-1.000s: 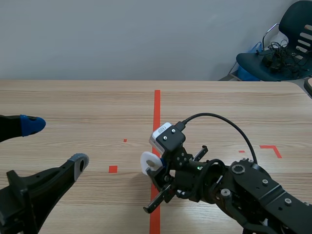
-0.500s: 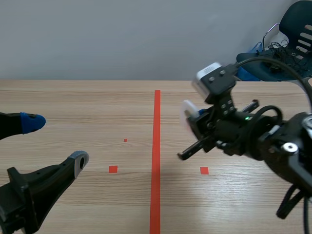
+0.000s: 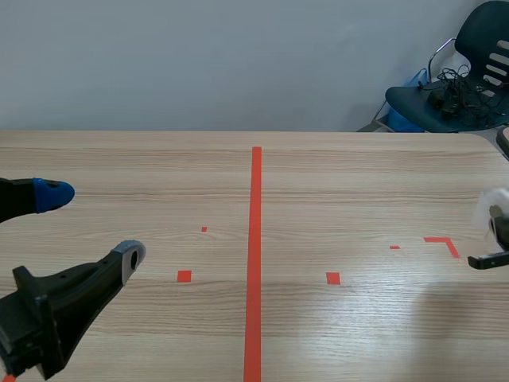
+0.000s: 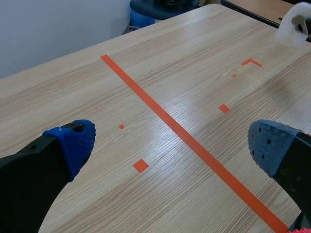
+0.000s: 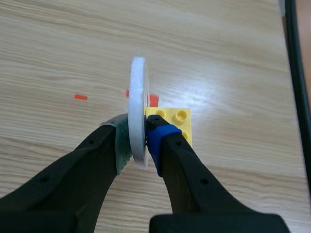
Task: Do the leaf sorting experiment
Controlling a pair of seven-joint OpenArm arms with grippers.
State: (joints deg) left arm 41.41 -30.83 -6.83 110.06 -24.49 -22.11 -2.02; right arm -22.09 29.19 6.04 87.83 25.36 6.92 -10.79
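My right gripper (image 5: 138,141) is shut on a thin white disc (image 5: 137,104), held edge-on and upright between its two pads. In the scene view this gripper (image 3: 499,239) shows only at the far right edge, blurred, with the white disc (image 3: 487,208) as a pale smear. A yellow studded brick (image 5: 173,121) is up in the gripper with the disc, against it. My left gripper (image 4: 167,143) stands open over the left half of the table, nothing between its blue pads. Its fingers (image 3: 123,261) show at the scene's left.
A long orange-red tape line (image 3: 255,239) runs down the middle of the wooden table (image 3: 334,183), with small tape squares and a corner mark on either side. A dark chair (image 3: 453,87) with cables stands beyond the table's far right corner.
My right arm has swung from the table's middle, near the tape line, up and out to the far right edge, carrying the white disc. The left gripper has barely moved.
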